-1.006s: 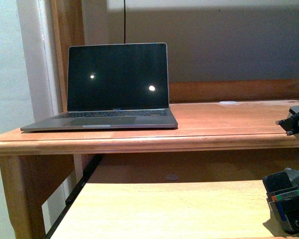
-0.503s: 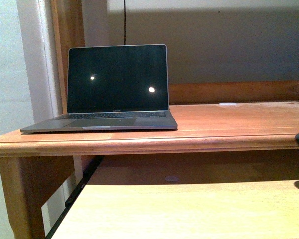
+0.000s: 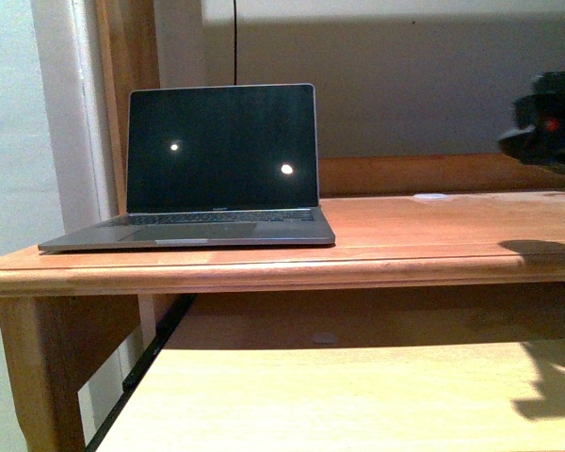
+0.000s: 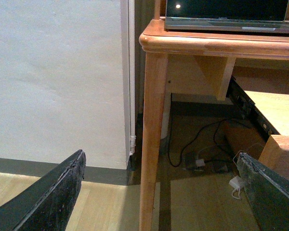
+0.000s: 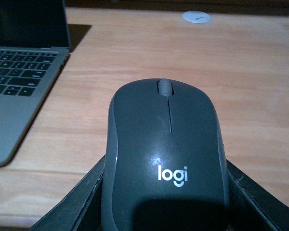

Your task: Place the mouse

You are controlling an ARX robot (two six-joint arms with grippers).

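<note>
Half a second ago only a dark bit of the right gripper [image 3: 549,127] showed low at the right edge of the front view. Now it is high up over the right end of the desk [image 3: 433,221], and it looks blurry. Its shadow falls on the wood under it.

The mouse [image 5: 166,159] sits between the two jaws of that gripper. One black finger [image 5: 72,207] is against its left side and the other is against its right side, near the back end with the logo. The jaws are pinching it. The wheel end sticks out in front, pointing across the desk. The mouse is up in the air above bare wood, to the right of the laptop [image 3: 217,160] and not touching it.

The mouse looks small, light and hard. Its shell is smooth, so I think it could slip. The two long sides look like the best place to squeeze, not the buttons on top.

The left gripper [image 4: 161,159] is down low near the desk leg, with its jaws spread wide and nothing in them
</note>
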